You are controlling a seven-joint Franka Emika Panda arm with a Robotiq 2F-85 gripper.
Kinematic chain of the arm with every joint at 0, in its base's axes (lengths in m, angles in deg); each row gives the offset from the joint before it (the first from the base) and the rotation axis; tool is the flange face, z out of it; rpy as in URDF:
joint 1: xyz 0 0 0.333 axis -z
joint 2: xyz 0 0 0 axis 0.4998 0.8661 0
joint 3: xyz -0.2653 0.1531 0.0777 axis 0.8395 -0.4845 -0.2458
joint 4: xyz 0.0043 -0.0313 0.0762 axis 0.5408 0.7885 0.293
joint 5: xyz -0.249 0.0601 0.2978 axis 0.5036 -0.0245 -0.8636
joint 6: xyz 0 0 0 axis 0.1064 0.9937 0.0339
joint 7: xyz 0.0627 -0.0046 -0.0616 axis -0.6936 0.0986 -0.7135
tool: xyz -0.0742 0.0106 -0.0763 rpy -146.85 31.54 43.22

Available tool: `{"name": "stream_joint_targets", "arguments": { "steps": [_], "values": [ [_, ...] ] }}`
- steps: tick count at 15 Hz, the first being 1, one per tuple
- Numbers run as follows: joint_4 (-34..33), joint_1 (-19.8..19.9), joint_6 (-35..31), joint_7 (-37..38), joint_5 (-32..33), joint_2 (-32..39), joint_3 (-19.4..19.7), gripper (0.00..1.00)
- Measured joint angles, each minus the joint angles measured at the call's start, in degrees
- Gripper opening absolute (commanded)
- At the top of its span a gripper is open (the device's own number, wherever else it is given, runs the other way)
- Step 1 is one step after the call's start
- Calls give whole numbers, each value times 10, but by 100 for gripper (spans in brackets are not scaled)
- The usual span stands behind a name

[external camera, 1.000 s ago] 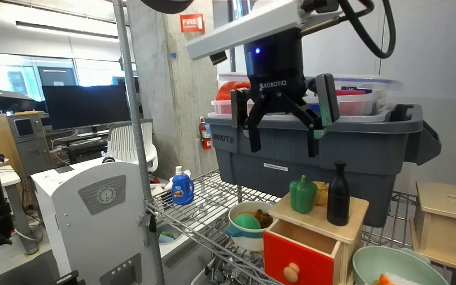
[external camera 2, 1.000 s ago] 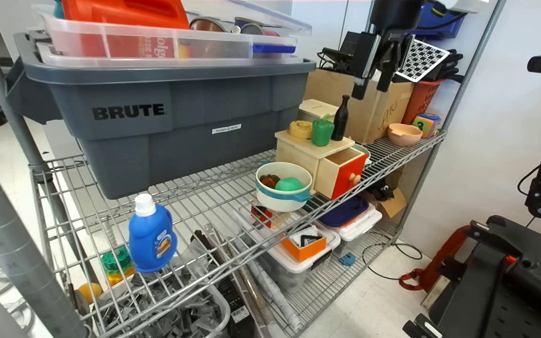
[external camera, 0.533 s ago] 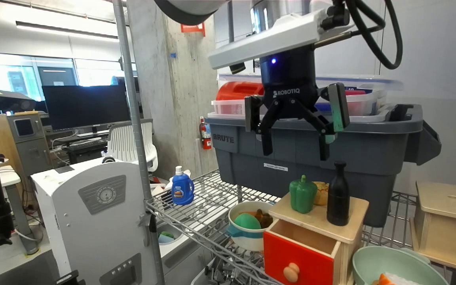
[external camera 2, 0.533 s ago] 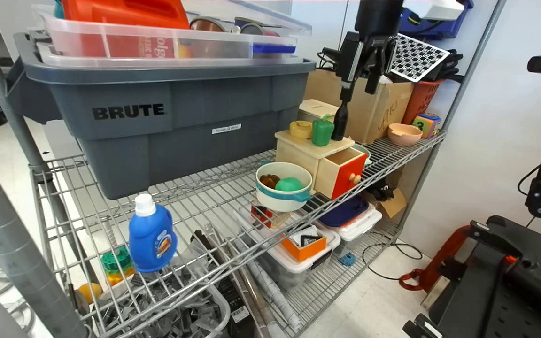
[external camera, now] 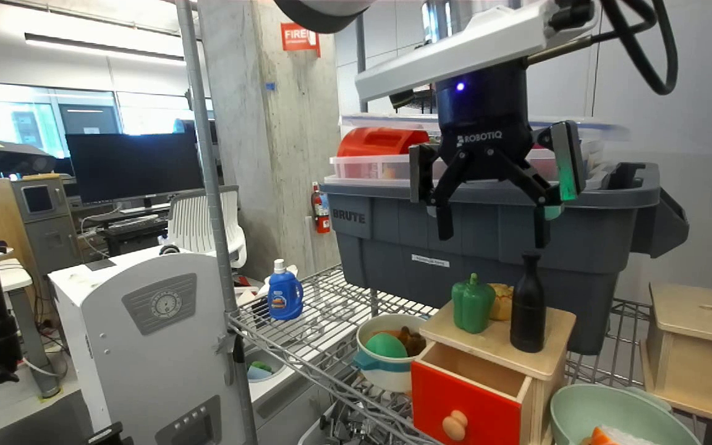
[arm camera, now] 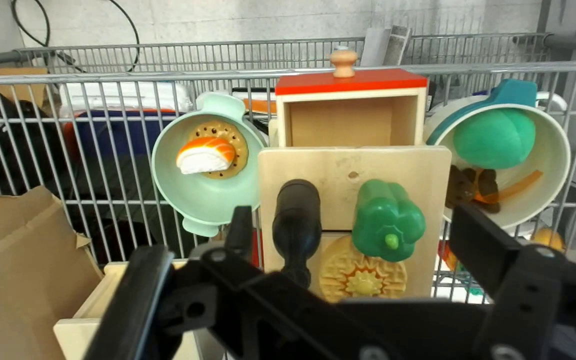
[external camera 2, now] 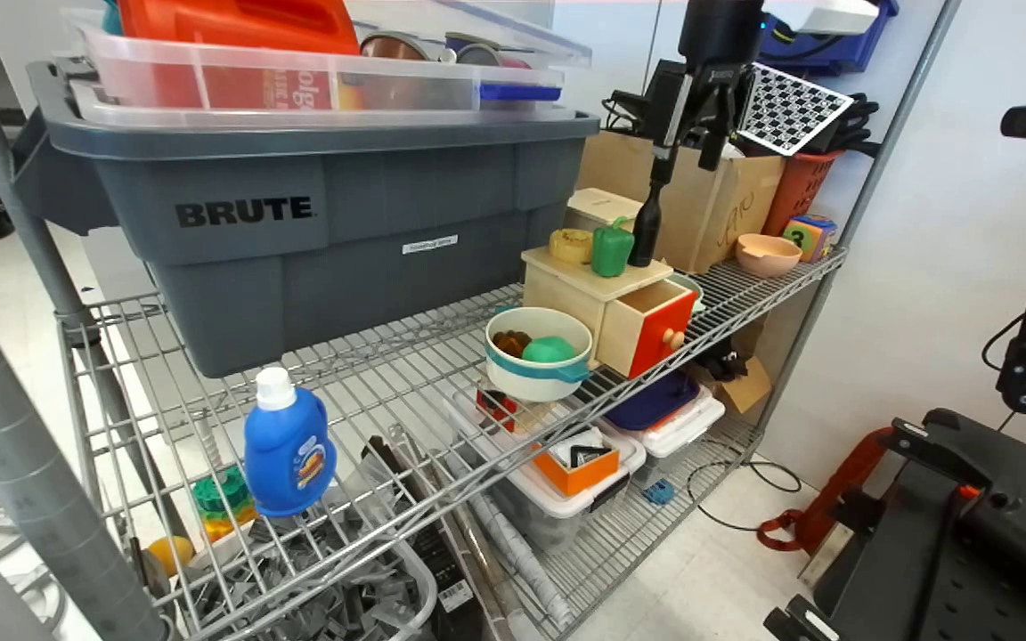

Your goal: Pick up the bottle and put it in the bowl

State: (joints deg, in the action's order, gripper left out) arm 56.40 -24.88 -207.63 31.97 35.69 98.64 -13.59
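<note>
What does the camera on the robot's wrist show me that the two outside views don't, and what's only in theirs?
Only the wrist view shows the mint-green bowl whole, and the dark dots on the biscuit-like disc inside it. Only the exterior views show the white-capped blue jug and the grey BRUTE tub. All share the open gripper, black bottle, green pepper and red drawer front.

Over the red drawer (external camera: 473,398) we could cross the wooden box's (arm camera: 340,200) front edge to the black bottle (arm camera: 295,225); beside it, a green bell pepper (arm camera: 385,215) leaves us a narrow gap; the BRUTE tote (external camera 2: 326,240) blocks the wire shelf's (external camera 2: 388,374) back edge.
</note>
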Motion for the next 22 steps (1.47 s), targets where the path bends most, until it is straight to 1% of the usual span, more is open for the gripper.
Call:
{"name": "stream_joint_targets", "arguments": {
  "steps": [5, 10, 15, 22],
  "values": [
    [-16, 14, 5, 0, 0, 12, 2, 100],
    [-59, 22, 21, 0, 0, 42, 3, 100],
    [-111, 18, 39, 0, 0, 86, 3, 100],
    [-155, 6, 52, 2, 0, 124, 2, 100]
  ]
}}
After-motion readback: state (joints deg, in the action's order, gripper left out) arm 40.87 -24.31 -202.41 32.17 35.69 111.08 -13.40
